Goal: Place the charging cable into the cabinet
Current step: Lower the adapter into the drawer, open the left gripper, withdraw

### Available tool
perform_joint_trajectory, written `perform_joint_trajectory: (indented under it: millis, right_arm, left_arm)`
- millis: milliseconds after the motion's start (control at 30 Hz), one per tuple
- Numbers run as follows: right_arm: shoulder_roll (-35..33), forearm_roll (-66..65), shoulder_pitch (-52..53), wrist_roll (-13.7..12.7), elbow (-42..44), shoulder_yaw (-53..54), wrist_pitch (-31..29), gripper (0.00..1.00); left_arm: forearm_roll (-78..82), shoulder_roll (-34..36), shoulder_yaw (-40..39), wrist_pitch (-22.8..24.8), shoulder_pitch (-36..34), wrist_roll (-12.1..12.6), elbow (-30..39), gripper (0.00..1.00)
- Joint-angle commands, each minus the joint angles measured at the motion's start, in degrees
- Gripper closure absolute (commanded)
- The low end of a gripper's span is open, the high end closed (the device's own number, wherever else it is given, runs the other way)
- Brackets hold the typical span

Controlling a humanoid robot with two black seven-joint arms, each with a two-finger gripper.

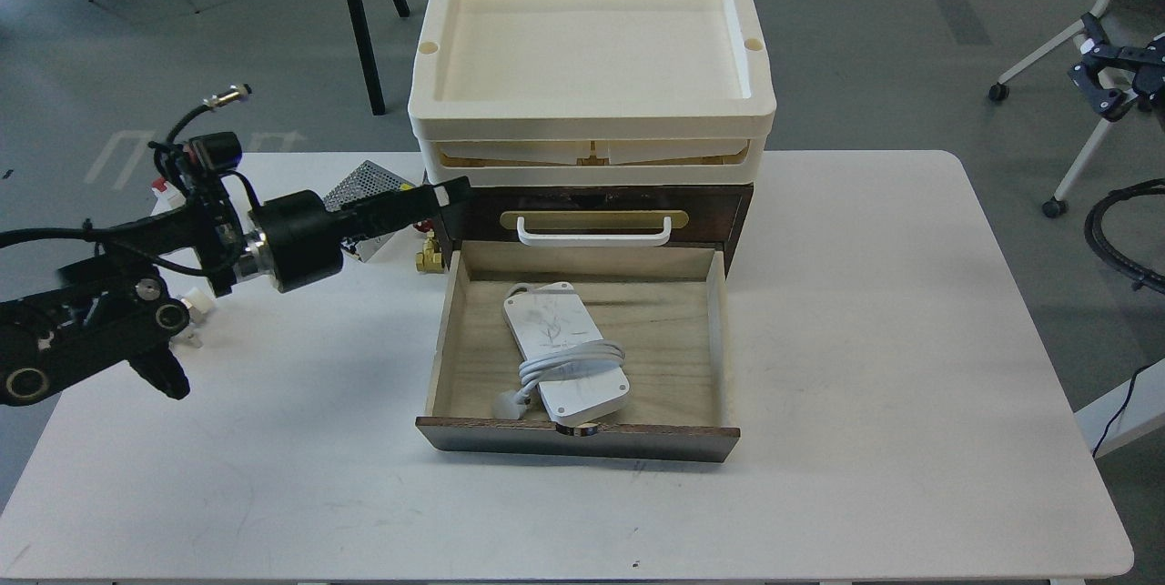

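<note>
Placement step looks done: flat white scuffed power-brick charging cable (566, 352) lying loose in pale wood drawer of dark brown wooden cabinet (582, 439). Next: push drawer shut. Left end effector (450, 191) clear of drawer, empty, finger gap unreadable. Right one open at top right, above floor. White surface (865, 312); grey floor, office chair beyond.
</note>
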State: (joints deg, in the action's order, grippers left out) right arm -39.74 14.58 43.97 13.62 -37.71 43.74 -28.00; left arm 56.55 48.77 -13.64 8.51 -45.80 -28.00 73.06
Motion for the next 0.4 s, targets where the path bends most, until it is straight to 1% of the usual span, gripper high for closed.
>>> perform_joint_trajectory:
  millis: [0, 100, 233, 300, 367]
  right_arm:
    - [0.9, 0.0, 0.5, -0.1, -1.0, 0.1, 0.0, 0.00]
    - [4.7, 0.0, 0.7, -0.1, -1.8, 0.7, 0.0, 0.00]
    - [10.6, 0.0, 0.6, -0.1, -1.2, 3.3, 0.0, 0.00]
    - [12.9, 0.0, 0.1, -0.1, -1.2, 5.6, 0.0, 0.00]
    - [13.4, 0.0, -0.2, 0.0, -1.5, 7.4, 0.0, 0.00]
  left_arm:
    - [-20.9, 4.5, -6.0, 10.2, 2.0, 0.0, -0.6, 0.05]
    - [-36.9, 4.1, -12.3, 19.5, 2.2, 0.0, -6.3, 0.04]
    - [-51.7, 1.2, -21.1, 19.5, 1.4, 0.0, -15.7, 0.03]
    - [-54.9, -2.4, -23.3, 19.5, 0.9, 0.0, -19.9, 0.01]
    - [-55.2, -6.3, -25.6, 19.5, 0.2, 0.0, -22.6, 0.01]
